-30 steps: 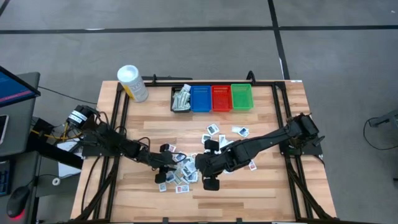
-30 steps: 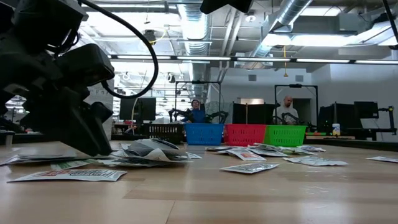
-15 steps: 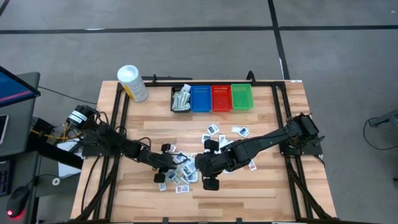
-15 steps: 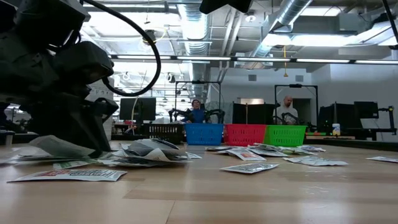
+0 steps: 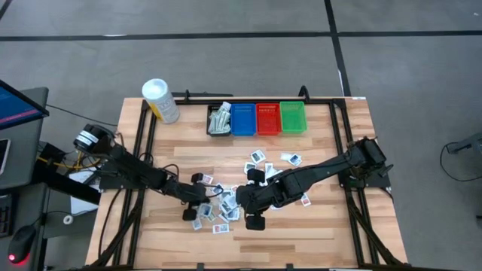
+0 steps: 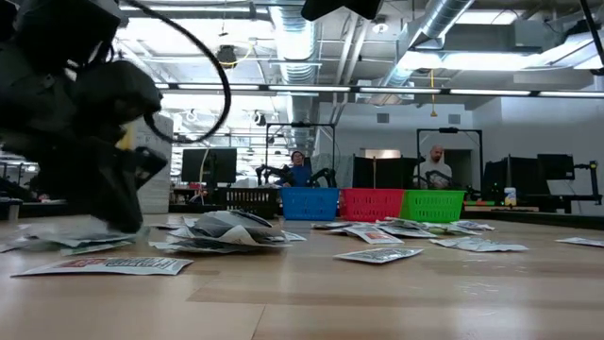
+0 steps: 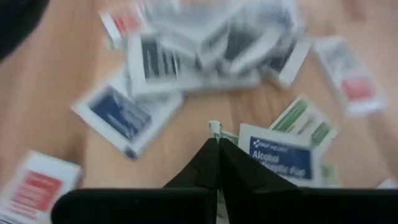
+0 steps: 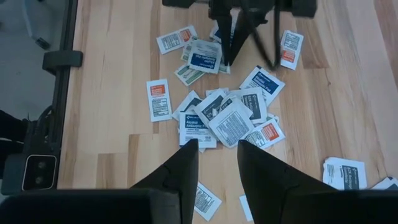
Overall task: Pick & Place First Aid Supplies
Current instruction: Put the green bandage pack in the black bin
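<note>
Left claw [image 7: 218,144] pinches a green-marked packet [image 7: 215,129] beside the pile [image 7: 211,46].

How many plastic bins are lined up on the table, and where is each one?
4, in a row along the table's far edge: the black bin at the left end with packets in it, then the blue bin, the red bin and the green bin. None seems hidden.

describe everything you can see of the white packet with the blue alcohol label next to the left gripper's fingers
The small flat white alcohol packet is rectangular, with a dark blue label panel printed in white; it looks like paper or foil. It lies flat on the wooden table, overlapping green-striped packets. The shut left gripper has its dark fingertips right beside it, on a thin green-and-white edge. In the right wrist view the same packet sits apart from the main pile.
</note>
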